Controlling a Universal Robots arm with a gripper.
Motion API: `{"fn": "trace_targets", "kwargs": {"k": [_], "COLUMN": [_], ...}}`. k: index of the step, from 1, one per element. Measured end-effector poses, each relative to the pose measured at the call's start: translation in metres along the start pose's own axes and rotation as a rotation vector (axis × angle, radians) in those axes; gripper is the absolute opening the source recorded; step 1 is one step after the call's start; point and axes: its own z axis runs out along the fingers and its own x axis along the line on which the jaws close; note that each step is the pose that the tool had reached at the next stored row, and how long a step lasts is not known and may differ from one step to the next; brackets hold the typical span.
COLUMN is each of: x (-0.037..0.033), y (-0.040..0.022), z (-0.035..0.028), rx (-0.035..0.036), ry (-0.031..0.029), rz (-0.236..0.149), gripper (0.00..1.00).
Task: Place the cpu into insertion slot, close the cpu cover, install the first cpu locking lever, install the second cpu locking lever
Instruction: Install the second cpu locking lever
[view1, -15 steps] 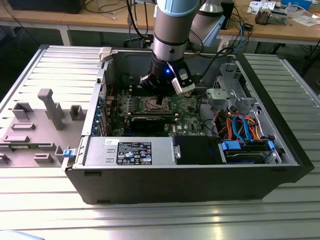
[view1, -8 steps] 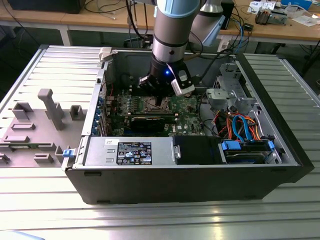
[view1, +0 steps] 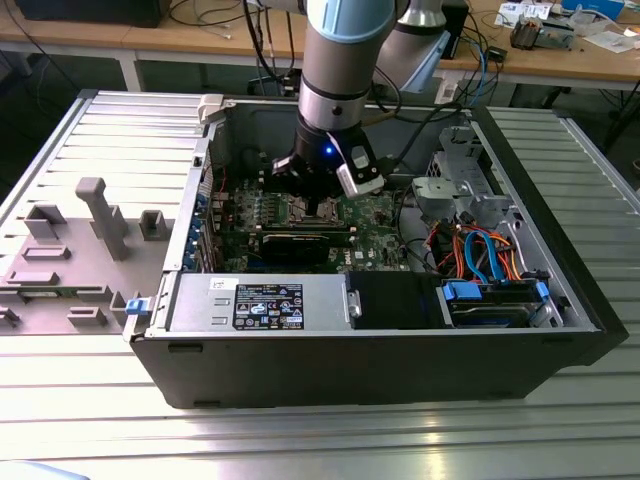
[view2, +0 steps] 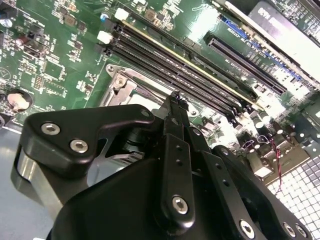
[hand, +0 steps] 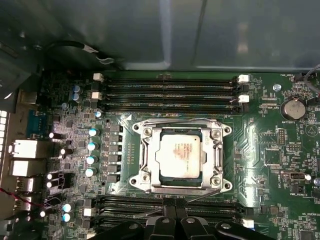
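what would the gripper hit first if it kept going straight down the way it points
Probably the memory slots beside the socket. In the first wrist view the gripper sits over them with its fingers shut, just off the edge of the metal cover closed around the chip. Depth is unclear.

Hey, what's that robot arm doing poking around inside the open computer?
The arm's gripper hangs low over the green motherboard of an opened PC case. In the first wrist view the cpu already sits in the insertion slot, with the metal cpu cover framing it. The gripper's fingers are pressed together right beside the socket, between it and the memory slots.
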Motion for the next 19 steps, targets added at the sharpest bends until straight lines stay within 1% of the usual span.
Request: {"fn": "trace_targets", "kwargs": {"k": [10,13,17,19], "x": [0.0001,0.0028,0.0034,0.0047], "y": [0.0000,0.0001,-0.0003,-0.0030], "z": [0.0003,0.0012,0.0030,0.0032], "rx": [-0.0003,-0.0005,-0.0001,-0.0043], "ry": [-0.0001,-0.0018,-0.0019,-0.0020], "rz": [0.000,-0.001,-0.001,-0.002], "gripper": [0.11,0.11,0.11,0.11]}}
